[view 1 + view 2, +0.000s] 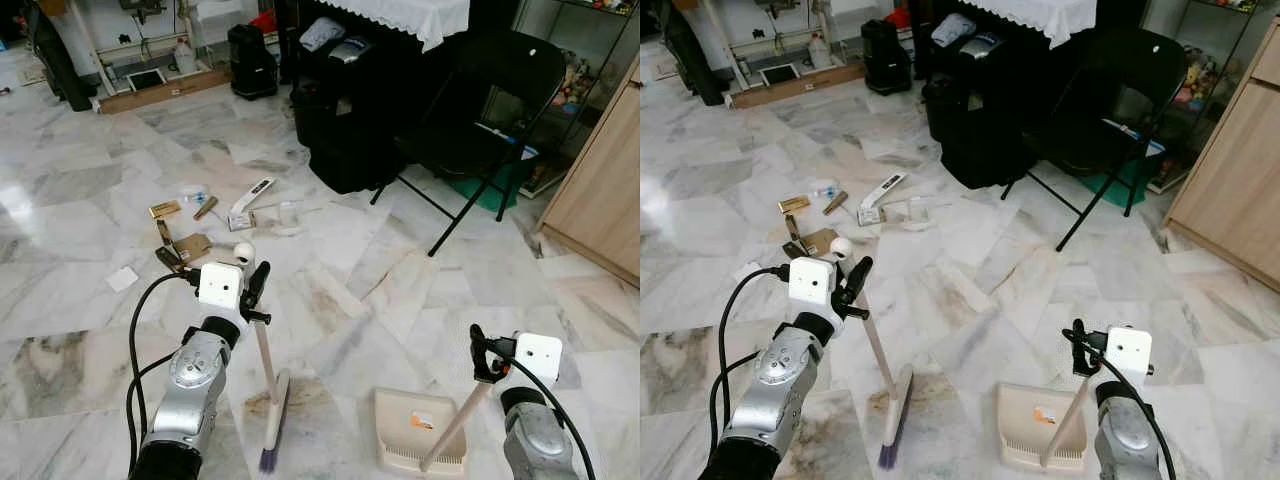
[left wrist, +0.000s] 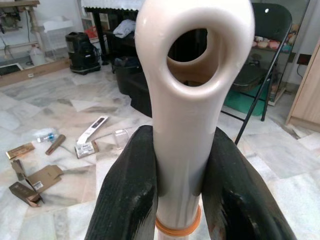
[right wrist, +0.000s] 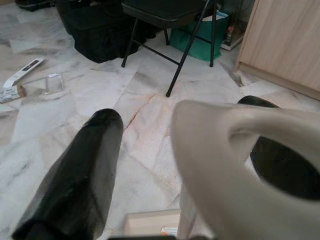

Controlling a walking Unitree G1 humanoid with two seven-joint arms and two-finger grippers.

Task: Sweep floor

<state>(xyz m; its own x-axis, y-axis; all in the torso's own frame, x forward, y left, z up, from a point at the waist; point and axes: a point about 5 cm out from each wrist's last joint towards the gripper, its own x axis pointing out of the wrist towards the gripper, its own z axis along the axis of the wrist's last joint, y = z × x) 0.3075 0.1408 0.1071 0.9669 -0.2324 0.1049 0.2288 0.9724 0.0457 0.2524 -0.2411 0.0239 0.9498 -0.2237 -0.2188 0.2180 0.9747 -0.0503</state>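
Note:
My left gripper is shut on the top of a cream broom handle, just under its hanging loop. The broom's purple-bristled head rests on the marble floor in front of me. To its right a cream dustpan lies flat on the floor with its long handle leaning up into my right gripper. In the right wrist view the handle lies against one finger, and floor shows between it and the other finger. Litter lies ahead on the left: small cardboard boxes, wrappers, a plastic bottle.
A black folding chair stands ahead, to the right of black bags under a table with a white cloth. A wooden cabinet lines the right side. A black bin and shelving sit at the far wall.

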